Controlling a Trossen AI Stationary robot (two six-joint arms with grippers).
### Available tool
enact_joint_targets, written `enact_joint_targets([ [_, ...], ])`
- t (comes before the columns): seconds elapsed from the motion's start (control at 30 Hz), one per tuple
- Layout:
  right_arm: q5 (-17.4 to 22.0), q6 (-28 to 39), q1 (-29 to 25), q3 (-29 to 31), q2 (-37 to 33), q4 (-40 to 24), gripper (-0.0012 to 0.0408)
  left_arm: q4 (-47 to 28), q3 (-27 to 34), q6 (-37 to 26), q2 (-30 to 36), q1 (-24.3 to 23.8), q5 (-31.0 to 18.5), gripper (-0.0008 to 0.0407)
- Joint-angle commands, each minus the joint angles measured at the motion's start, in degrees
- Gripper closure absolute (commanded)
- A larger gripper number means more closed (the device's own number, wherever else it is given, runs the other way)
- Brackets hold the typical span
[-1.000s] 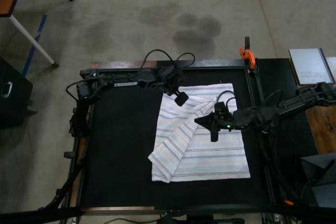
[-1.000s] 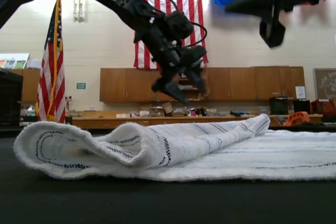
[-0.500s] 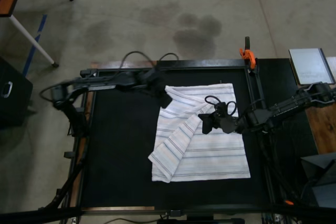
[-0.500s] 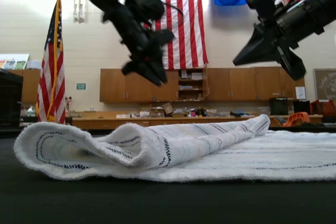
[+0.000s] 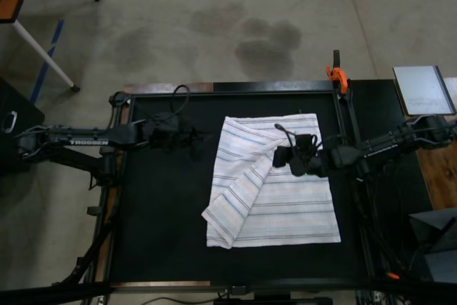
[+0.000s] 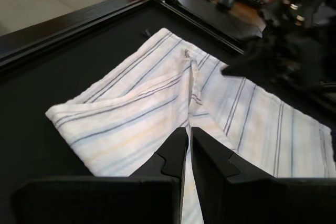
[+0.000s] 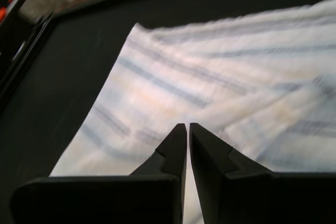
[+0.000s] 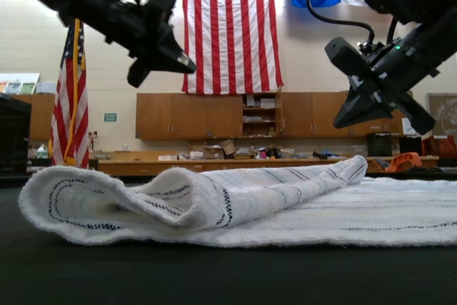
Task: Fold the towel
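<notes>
The towel [image 5: 285, 198] lies on the black mat, white with thin stripes, its left part folded diagonally over the rest. It also fills the left wrist view [image 6: 131, 124] and the right wrist view [image 7: 173, 87], and the exterior view shows its rolled fold [image 8: 178, 205]. My left gripper [image 5: 198, 135] hovers over bare mat just left of the towel, shut and empty [image 6: 186, 130]. My right gripper [image 5: 280, 156] hangs above the towel's upper middle, near the end of the fold, shut with nothing in it [image 7: 186, 125].
A black frame rail [image 5: 343, 126] borders the mat, with an orange clamp [image 5: 335, 75] at its back right corner. A plain grey rectangle [image 5: 423, 91] lies beyond the rail on the right. A dark box [image 5: 14, 130] stands off the table's left side.
My left arm has swung away from the towel's back left corner to the top view's left, over bare mat. My right gripper has shifted slightly toward the back over the towel.
</notes>
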Motion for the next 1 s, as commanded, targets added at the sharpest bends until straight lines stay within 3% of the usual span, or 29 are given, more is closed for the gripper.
enact_joint_targets([
  [0.0,-0.1,0.0,-2.2,-0.1,-0.1,-0.6,0.0356,0.2,-1.7,-0.3,-1.8,0.0,0.1,0.0388],
  [0.13,-0.9,1.3,-7.1,-0.1,-0.1,-1.8,0.0280,-0.4,-3.9,-0.4,-3.9,0.0,0.1,0.0388],
  [0.3,-6.1,1.3,-12.6,-0.1,0.2,-3.5,0.0219,-0.2,-4.7,-2.2,-4.1,0.0,0.2,0.0388],
  [0.4,-7.9,1.5,-14.2,-0.1,0.7,-5.0,0.0221,-0.1,-4.5,-2.3,-3.5,0.0,0.2,0.0388],
  [0.77,-7.9,5.6,-15.3,-0.1,1.0,-11.9,0.0283,0.3,-4.9,-2.4,-3.2,0.0,0.2,0.0388],
  [0.97,-7.9,5.6,-17.2,-0.1,1.1,-12.0,0.0301,0.3,-4.9,-2.3,-3.2,0.0,0.1,0.0388],
])
